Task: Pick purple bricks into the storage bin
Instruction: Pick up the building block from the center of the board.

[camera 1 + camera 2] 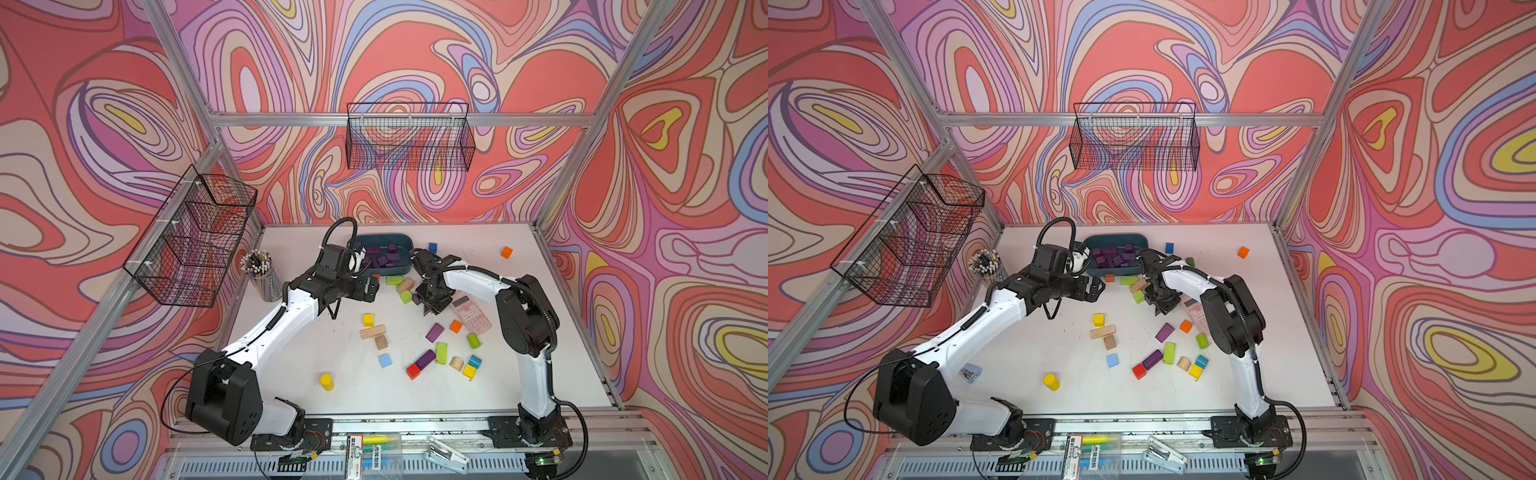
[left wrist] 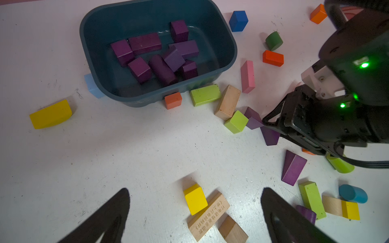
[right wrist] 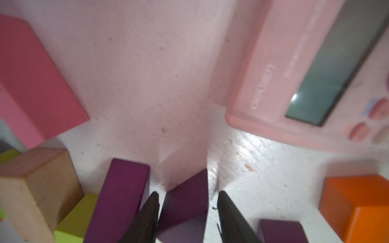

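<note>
- Right claw (image 3: pixel 188 192) sits low on the counter (image 3: pixel 147 84), fingers astride a purple wedge (image 3: pixel 185 212). One finger touches it and a sliver of gap shows at the other, so the claw is narrowly parted, not yet clamped.
- Just beside the wedge lies a second purple brick (image 3: pixel 122 189); a pink calculator (image 3: pixel 273 84) is near.
- By the counter's far edge, about midway along, stands the bin (image 2: pixel 221 37) with several purple bricks (image 2: pixel 145 43) inside.
- Left claw (image 2: pixel 195 189) hangs wide open and empty above the counter's middle.
- Step in hand, as I judge it: grasping the wedge.
- Next move likely calls for closing squarely on flat faces, since sloped ones could slip. Then lift clear of the neighbours and carry it over the bin's near rim.
- Nearer the front edge lie a purple block (image 1: pixel 434 332) and a long purple bar (image 1: pixel 425 359).
</note>
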